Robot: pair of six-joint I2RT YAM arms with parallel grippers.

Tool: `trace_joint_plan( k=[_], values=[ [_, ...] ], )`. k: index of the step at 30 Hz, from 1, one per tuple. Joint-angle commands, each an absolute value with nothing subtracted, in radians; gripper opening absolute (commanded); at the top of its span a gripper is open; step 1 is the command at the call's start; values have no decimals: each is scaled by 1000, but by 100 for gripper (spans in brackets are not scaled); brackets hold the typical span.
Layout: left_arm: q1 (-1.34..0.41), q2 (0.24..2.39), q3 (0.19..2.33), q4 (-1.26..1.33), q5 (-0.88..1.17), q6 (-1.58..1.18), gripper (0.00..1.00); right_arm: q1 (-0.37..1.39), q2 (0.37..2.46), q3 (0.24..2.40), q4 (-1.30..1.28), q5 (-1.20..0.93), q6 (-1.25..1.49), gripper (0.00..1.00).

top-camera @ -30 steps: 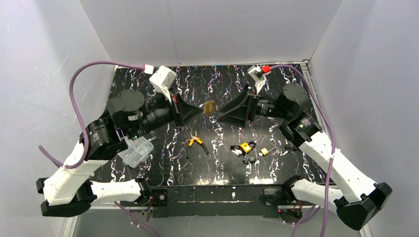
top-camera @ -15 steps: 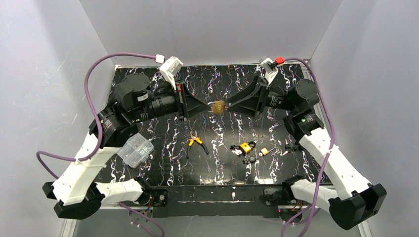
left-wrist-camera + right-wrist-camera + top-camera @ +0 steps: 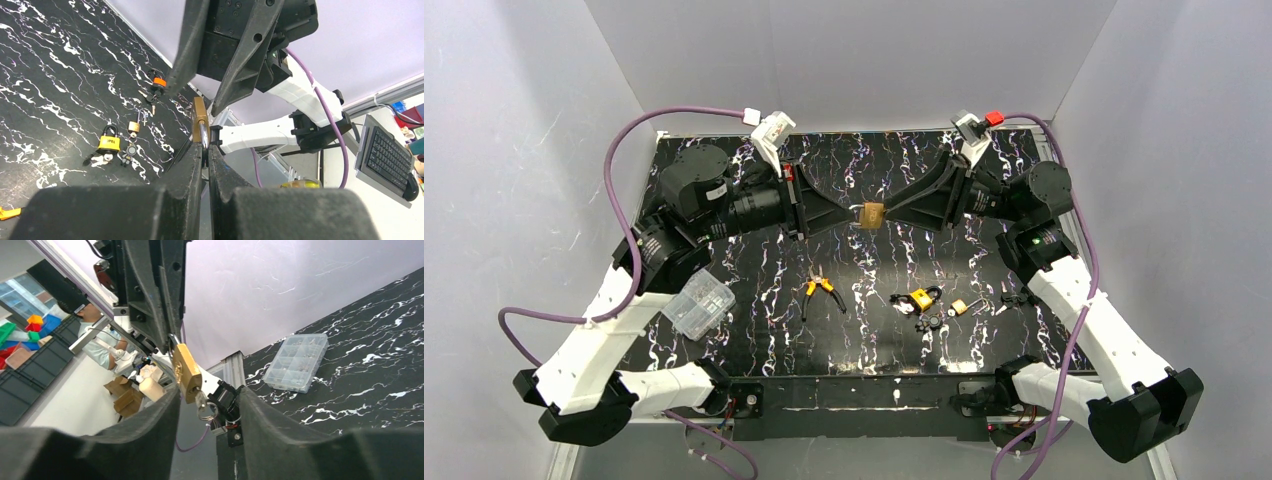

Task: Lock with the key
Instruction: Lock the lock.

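Observation:
A brass padlock (image 3: 872, 214) hangs in the air over the middle of the black table, and my left gripper (image 3: 856, 215) is shut on its shackle. In the left wrist view the padlock (image 3: 200, 119) stands edge-on just beyond my left gripper (image 3: 205, 150). A key (image 3: 201, 400) with a ring sticks out of the padlock's (image 3: 186, 371) bottom end. My right gripper (image 3: 209, 392) is open, one finger on each side of the key, without touching it. From above, my right gripper (image 3: 886, 213) meets the padlock from the right.
On the table lie orange-handled pliers (image 3: 822, 290), a yellow padlock (image 3: 920, 299) with keys, a small brass padlock (image 3: 960, 307) and a clear compartment box (image 3: 698, 305). White walls close the table on three sides.
Both arms have moved to the right. My right gripper has come up to the padlock held by the left, and its jaws have narrowed around the key.

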State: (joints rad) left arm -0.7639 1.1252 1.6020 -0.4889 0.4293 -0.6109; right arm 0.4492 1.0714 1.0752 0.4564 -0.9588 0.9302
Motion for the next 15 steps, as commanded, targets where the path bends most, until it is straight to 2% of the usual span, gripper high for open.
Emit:
trace_joint_plan(
  k=[1,11,15],
  values=[
    [-747,1118,1590,-414,470,-639,0,449,1064,1077,536,-983,965,45],
    [-735,1118,1573,-394,474,-652,0,449,1067,1067,543,-1008,982,43],
    [-731,1119,1565,-386,471,-657,0,449,1063,1067,542,-1007,985,36]
  ],
)
